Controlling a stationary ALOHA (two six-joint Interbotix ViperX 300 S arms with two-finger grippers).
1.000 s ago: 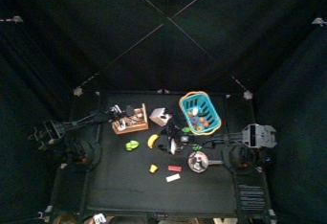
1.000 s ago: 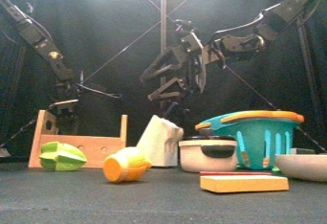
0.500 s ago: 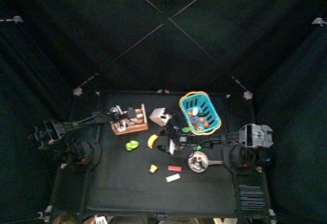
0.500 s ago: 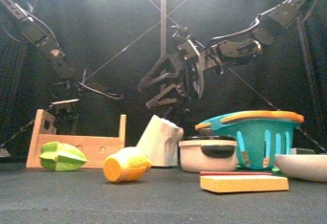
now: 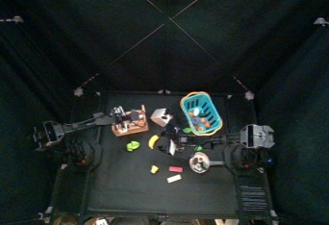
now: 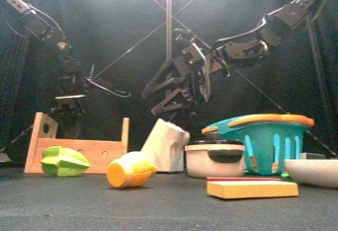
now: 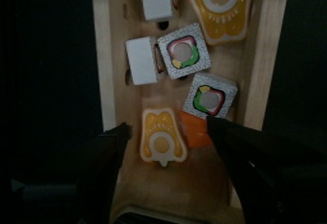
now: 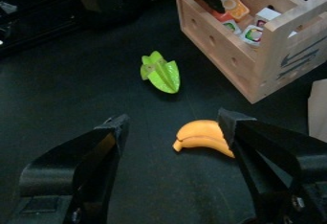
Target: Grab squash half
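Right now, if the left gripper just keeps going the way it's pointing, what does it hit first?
Probably the squash half lying in the wooden tray: it sits between the open jaws of the left gripper. How much gap remains is unclear.

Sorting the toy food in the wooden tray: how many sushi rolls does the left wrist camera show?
2. One sushi roll lies mid-tray beside a white block; the other sushi roll sits just diagonal to it, nearer the end effector. More may be hidden outside this view.
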